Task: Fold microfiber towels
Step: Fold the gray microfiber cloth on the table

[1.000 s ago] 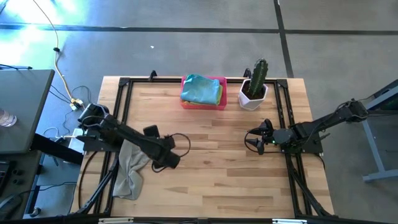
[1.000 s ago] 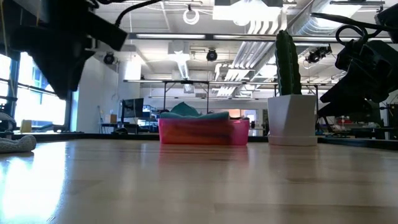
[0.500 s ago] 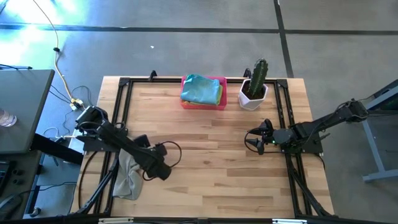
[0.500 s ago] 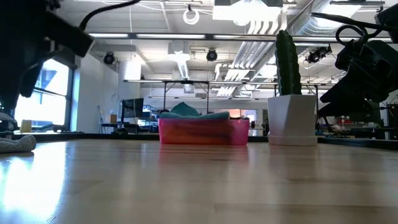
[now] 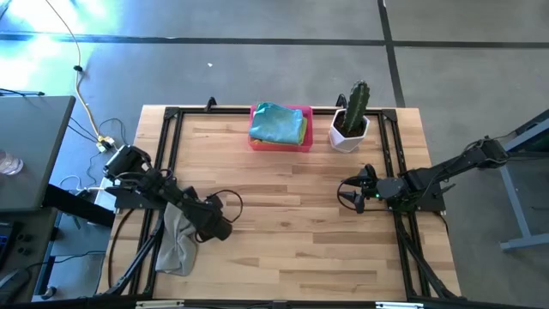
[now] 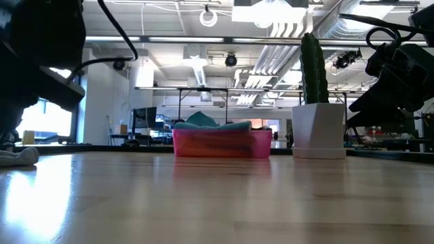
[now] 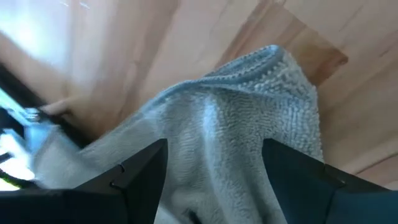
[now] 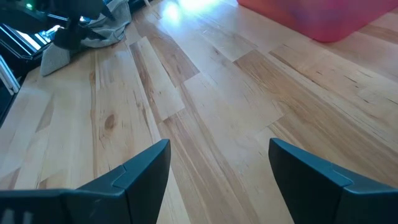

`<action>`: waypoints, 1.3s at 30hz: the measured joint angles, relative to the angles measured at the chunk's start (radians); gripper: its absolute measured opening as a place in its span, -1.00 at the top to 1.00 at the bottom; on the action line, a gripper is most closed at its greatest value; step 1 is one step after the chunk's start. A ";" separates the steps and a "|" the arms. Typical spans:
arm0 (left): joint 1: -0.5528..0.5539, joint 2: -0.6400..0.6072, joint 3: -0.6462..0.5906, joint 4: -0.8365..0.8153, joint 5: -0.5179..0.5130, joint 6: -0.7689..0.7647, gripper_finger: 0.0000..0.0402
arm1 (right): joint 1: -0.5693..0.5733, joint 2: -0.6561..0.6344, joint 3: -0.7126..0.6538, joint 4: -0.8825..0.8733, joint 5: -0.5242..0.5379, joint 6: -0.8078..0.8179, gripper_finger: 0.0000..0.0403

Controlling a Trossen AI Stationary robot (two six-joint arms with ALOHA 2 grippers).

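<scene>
On the wooden table (image 5: 292, 215) we saw the left gripper (image 5: 216, 228) had drawn back toward the left edge, spread wide and empty over one grey towel (image 5: 177, 242). More towels (image 5: 277, 124) filled one pink tray (image 5: 280, 142) at the far edge. The right gripper (image 5: 346, 192) stayed open, empty. We read no writing.

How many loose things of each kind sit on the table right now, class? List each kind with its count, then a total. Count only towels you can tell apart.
Grey towel, by the left edge: 1
Teal-blue towel, in the tray: 1
Lime green towel, under it: 1
Pink tray: 1
Potted cactus: 1
Total: 5. More towels may lie hidden in the tray.
</scene>
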 joint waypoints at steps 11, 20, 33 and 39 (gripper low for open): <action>0.022 -0.007 -0.017 0.162 0.005 0.084 -0.09 | 0.000 0.000 0.000 0.000 0.000 0.000 -0.31; 0.018 0.001 0.049 0.352 -0.015 0.184 0.44 | 0.000 0.000 0.000 0.000 0.000 0.000 -0.31; 0.025 0.003 0.137 1.065 -0.031 0.491 0.97 | 0.000 0.000 0.000 0.000 0.000 0.000 -0.31; 0.044 0.002 0.208 1.185 -0.035 0.627 0.99 | 0.000 0.000 0.000 0.000 0.000 0.000 -0.31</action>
